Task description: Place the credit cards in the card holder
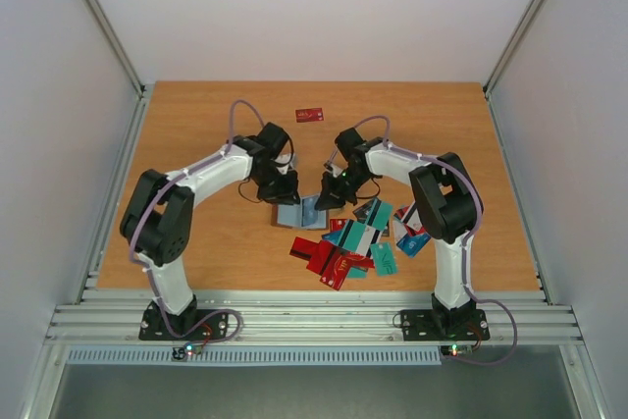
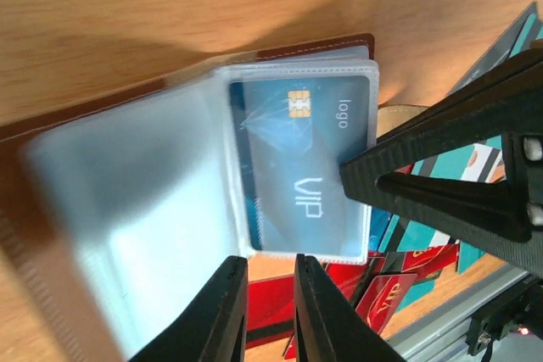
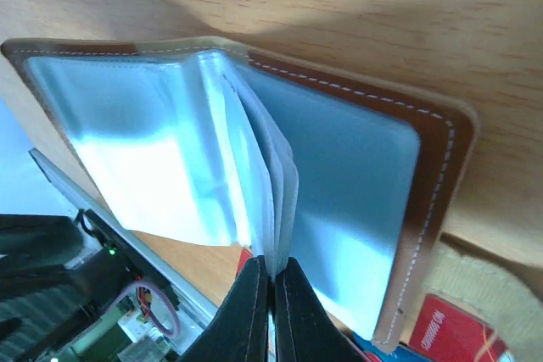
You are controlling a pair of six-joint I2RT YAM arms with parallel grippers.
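The brown card holder (image 1: 302,213) lies open on the table between my two grippers, its clear sleeves fanned out. In the left wrist view a blue VIP card (image 2: 305,150) sits inside one sleeve, with the holder's brown edge (image 2: 314,47) behind. My left gripper (image 2: 270,281) is above the holder's back edge, its jaws slightly apart with nothing between them. My right gripper (image 3: 272,273) is shut on several clear sleeves of the holder (image 3: 433,175) and holds them upright. Loose credit cards (image 1: 353,242) in red, teal and blue lie piled just in front of and right of the holder.
One dark red card (image 1: 310,114) lies alone at the back of the table. Red cards (image 2: 416,264) lie under my left gripper's side of the pile. A metal rail (image 1: 294,321) runs along the near edge. Grey walls stand left and right.
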